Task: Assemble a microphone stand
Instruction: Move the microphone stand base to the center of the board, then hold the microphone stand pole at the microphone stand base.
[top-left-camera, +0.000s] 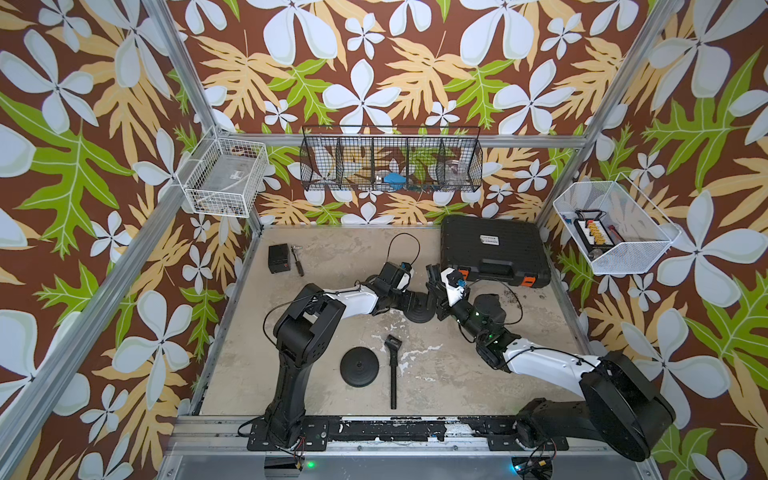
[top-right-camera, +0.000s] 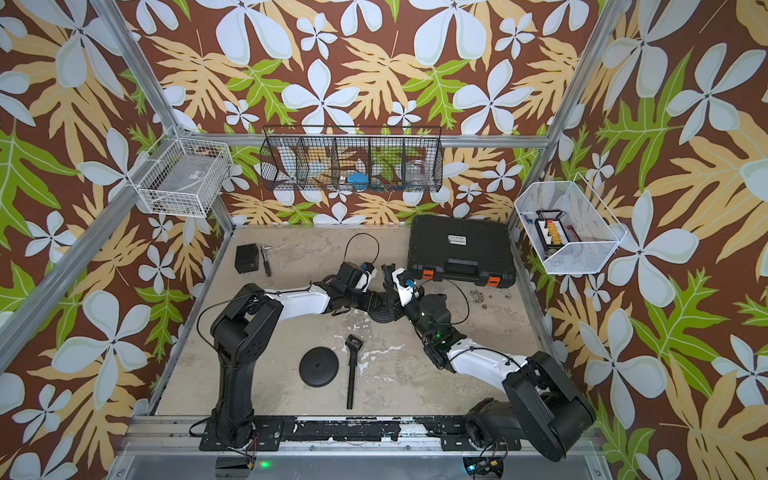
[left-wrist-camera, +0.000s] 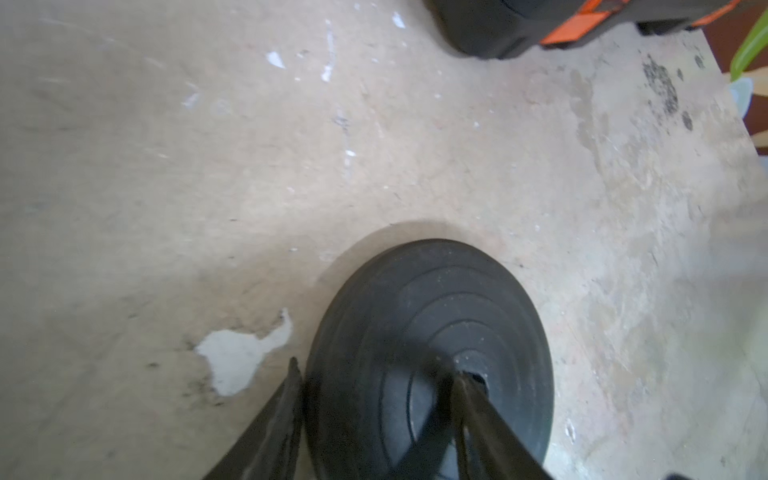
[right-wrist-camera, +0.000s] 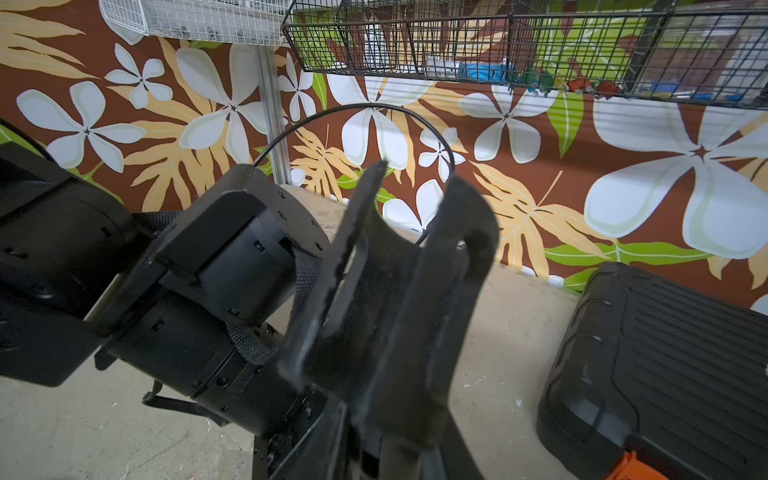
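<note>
While the left gripper (left-wrist-camera: 378, 370) stands about half wide across the round base (left-wrist-camera: 436, 291), one finger pressed to its rim and the other reaching the centre hole, it appears to pin that base in the middle of the worktop (top-left-camera: 332, 257). The right gripper (top-left-camera: 436, 289), closed narrow, holds a pole (top-left-camera: 433, 275) just beside the base. The pole's forked clip (right-wrist-camera: 399, 291) points up towards the far edge, and its lower end slants down to the base. That end is hidden in both top views, so I cannot tell whether it touches the hole. The step in hand looks like seating the pole in the base, one arm steadying and the other bringing the part in. The next move would call for lining the pole's foot up with the centre hole and standing it square to the base. It would then need pressing or turning home while the left grip resists. A finger lying over the hole may have to shift first. Towards the near edge a second base (top-left-camera: 360, 368) lies flat with a second pole (top-left-camera: 392, 374) just beside it, both untouched. A black case (top-left-camera: 496, 251) fills the far right corner. A small black box (top-left-camera: 278, 257) sits near the far left corner.
</note>
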